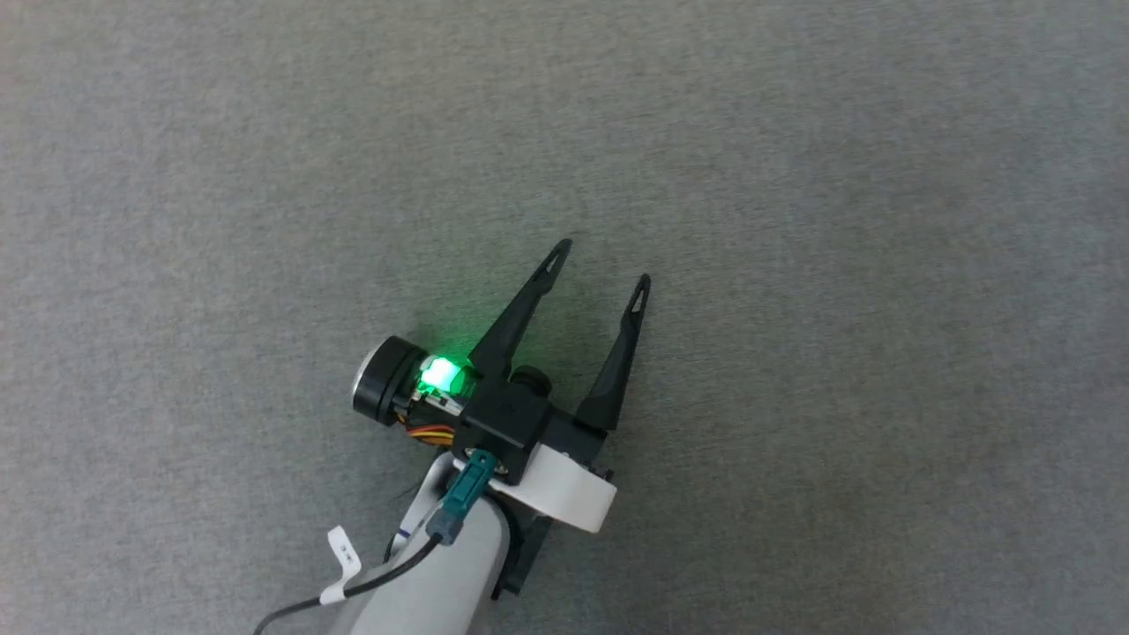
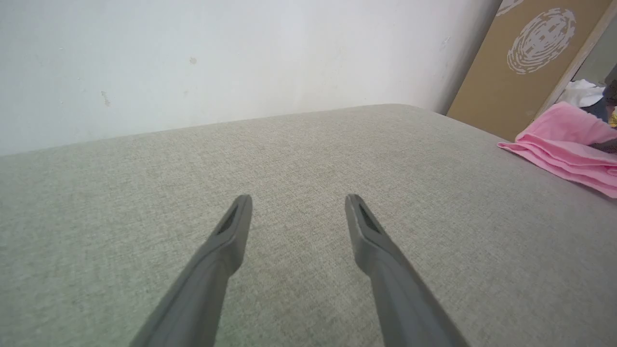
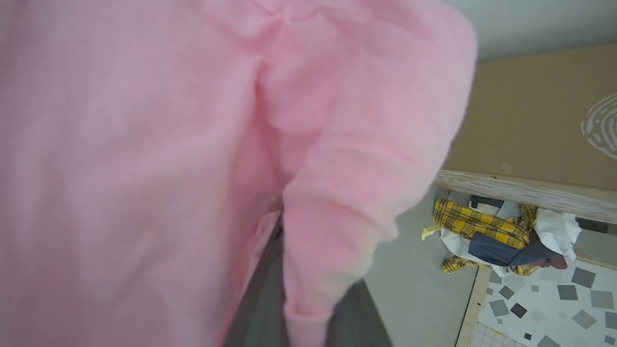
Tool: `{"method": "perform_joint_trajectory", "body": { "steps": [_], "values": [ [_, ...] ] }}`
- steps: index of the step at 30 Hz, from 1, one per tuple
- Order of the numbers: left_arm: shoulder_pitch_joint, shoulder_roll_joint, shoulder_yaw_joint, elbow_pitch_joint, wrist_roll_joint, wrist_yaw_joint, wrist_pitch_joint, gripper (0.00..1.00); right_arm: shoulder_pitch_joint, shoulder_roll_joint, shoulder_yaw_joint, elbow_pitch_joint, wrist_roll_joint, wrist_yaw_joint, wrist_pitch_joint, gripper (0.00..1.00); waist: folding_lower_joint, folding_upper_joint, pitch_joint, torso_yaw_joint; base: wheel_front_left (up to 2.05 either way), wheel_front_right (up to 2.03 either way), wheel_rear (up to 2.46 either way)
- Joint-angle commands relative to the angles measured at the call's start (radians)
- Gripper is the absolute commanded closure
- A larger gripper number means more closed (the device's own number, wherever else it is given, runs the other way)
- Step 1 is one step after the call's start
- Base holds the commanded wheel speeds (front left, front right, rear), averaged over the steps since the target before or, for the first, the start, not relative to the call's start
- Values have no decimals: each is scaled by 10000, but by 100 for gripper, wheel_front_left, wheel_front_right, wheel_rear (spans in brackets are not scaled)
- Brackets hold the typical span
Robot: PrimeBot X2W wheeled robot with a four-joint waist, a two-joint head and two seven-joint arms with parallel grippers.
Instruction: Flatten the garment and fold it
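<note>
The grey cloth-covered counter (image 1: pixel 794 176) lies bare under the head camera, so flattening looks not yet begun. The step in hand seems to be fetching the garment to the working area.

The garment (image 2: pixel 564 144) is off at the counter's edge, well to the right of the left end effector (image 1: pixel 604 262), which hovers released over bare cloth with its fingers spread wide. In the right wrist view the garment (image 3: pixel 144 144) hangs close over the lens, and a fold of it runs down between the fingers of the right end effector (image 3: pixel 308 313), which appears to be grasping it.

The next move probably calls for carrying it to the bare middle, where the left end effector can take a second edge.

The garment is plain light pink, soft, bunched in loose layered folds.
</note>
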Motion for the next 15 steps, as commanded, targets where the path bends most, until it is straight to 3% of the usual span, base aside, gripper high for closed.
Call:
{"method": "perform_joint_trajectory", "body": {
  "steps": [1, 3, 4, 5, 6, 7, 15],
  "values": [
    [-109, 81, 35, 63, 42, 88, -46, 0, -191, 200, -56, 385, -76, -23, -124, 100, -1, 0, 280, 359, 0, 0, 0],
    [-98, 79, 8, 66, 27, 130, -46, 0, -261, 341, -104, 828, -63, -23, -234, 100, -1, 0, 252, 424, 0, 0, 0],
    [-85, 78, -5, 71, 11, 146, -46, 0, -311, 399, -145, 1027, -73, -23, -322, 89, -1, 0, 214, 454, 0, 0, 0],
    [-85, 78, -5, 71, 11, 146, -46, 0, -311, 399, -145, 1027, -73, -23, -322, 89, -1, 0, 214, 454, 0, 0, 0],
    [-65, 77, -13, 84, -8, 160, -46, 0, -359, 466, -187, 1218, -93, -23, -415, 26, -1, 0, 156, 471, 0, 0, 0],
    [-36, 76, -14, 101, -30, 178, -46, 0, -397, 519, -201, 1366, -125, -23, -529, 0, -1, 0, 75, 479, 0, 0, 0],
    [580, 99, 152, 105, -345, 264, -46, 0, -802, 759, -33, 1788, -172, -23, -904, 0, -1, 0, -1511, 330, 0, 0, 0]
  ]
}}
